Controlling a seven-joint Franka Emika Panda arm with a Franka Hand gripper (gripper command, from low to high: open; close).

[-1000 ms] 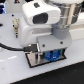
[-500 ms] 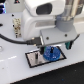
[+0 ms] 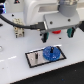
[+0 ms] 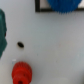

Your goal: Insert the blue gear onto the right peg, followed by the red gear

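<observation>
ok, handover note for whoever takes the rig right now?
Gripper: above the table behind the plate, over the red gear; open or shut can't be told.
Blue gear: already on the grey plate, apparently seated on the right peg, which it hides.
Second pin: bare.
Done: blue gear.
Left: pick up the red gear, then insert it on the same peg.

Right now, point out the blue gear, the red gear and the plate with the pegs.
blue gear (image 3: 50,53), exterior view, on its toothed top face.
red gear (image 4: 21,73), wrist view, on its red body.
plate (image 3: 32,58), exterior view, on its bare grey surface.
</observation>
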